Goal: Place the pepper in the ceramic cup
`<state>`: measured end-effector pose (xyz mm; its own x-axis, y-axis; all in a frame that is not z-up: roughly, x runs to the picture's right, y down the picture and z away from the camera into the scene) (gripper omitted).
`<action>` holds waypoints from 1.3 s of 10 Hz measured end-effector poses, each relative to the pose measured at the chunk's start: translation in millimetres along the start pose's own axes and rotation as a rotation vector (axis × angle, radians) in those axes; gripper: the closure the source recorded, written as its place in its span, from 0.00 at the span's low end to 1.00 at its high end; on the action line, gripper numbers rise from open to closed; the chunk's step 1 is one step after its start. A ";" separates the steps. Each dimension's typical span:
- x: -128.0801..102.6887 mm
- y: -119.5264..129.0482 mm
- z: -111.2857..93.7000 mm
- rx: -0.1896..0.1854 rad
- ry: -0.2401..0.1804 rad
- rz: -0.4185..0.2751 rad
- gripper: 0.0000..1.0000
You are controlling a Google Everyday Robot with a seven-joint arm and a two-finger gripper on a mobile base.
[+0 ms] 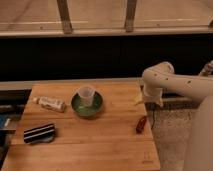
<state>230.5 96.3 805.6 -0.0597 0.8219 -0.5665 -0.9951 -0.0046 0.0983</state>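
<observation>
The dark red pepper (141, 124) lies on the wooden table (100, 142) near its right edge. The pale ceramic cup (86, 95) stands upright inside a round dark green bowl (87, 107) at the table's middle back. My gripper (148, 100) hangs from the white arm (167, 80) over the table's back right edge. It is a little above and behind the pepper, apart from it, and well to the right of the cup.
A small bottle (50, 104) lies on its side left of the bowl. A black object with white stripes (39, 133) sits at the front left. A dark wall and a rail run behind the table. Speckled floor is to the right.
</observation>
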 end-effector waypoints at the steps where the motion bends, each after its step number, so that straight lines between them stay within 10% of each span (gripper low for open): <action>1: 1.3 4.7 3.9 0.006 0.001 -0.003 0.20; 13: 39.3 20.0 79.2 -0.084 0.166 0.086 0.20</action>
<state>214.4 173.6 850.2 -0.1503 0.7113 -0.6867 -0.9884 -0.1240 0.0879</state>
